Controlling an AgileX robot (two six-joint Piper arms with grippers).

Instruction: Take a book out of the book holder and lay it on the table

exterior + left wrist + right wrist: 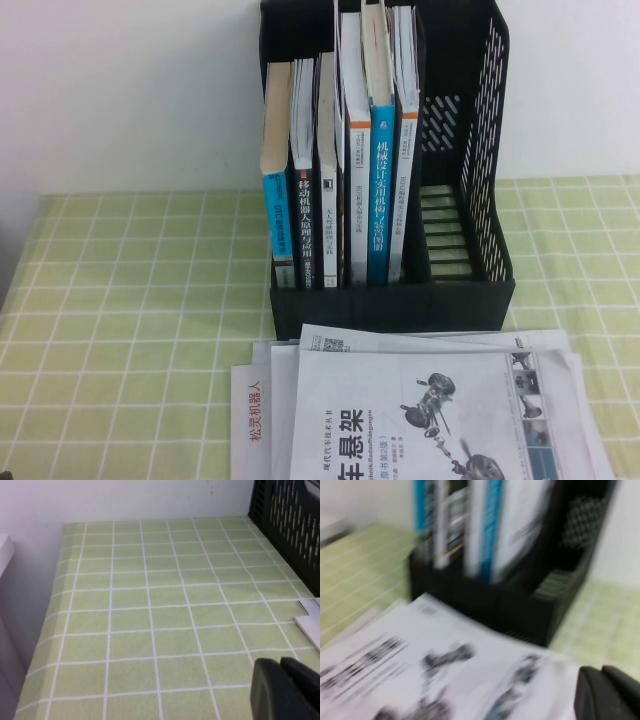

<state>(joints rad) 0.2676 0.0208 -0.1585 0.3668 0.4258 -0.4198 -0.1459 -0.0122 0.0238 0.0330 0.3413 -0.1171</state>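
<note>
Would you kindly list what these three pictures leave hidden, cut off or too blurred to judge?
- Book, high view: lower part cut by the frame edge; papers beneath mostly covered.
- Book holder, high view: top cropped.
- Left claw, left wrist view, above the table: only a dark corner shows, fingers unreadable.
- Right claw, right wrist view, near the book: motion blur smears the cover print.
</note>
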